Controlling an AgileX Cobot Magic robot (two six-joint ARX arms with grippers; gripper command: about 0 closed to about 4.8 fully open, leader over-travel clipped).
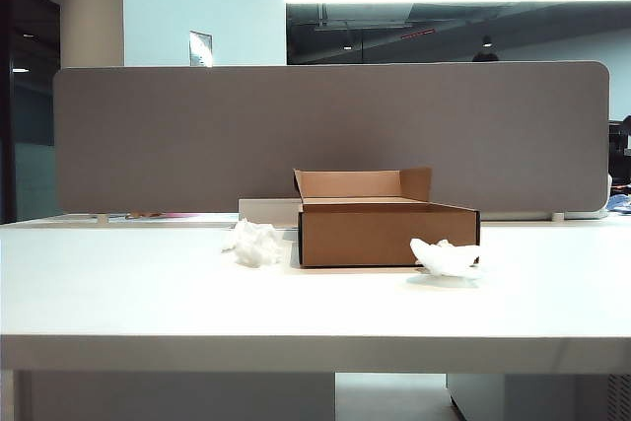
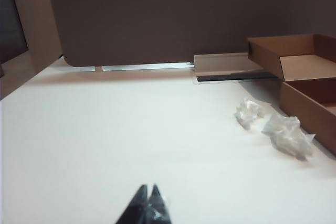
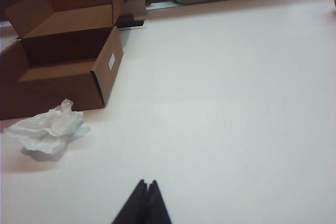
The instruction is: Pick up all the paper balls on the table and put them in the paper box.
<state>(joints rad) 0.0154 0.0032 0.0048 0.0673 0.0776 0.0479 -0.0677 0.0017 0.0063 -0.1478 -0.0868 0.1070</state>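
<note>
Near the worktop's (image 1: 315,303) front edge, left gripper (image 2: 147,190) and right gripper (image 3: 147,184) hang clenched, empty; paper balls (image 1: 254,243) (image 1: 446,257) hugging the paper box (image 1: 388,234) wall could squish sideways.

Left gripper (image 2: 148,191) black, two tapered pointed fingers, glossy highlights near tips, right gripper (image 3: 146,184) matte black, same narrow wedge-shaped fingers, no markings visible
</note>
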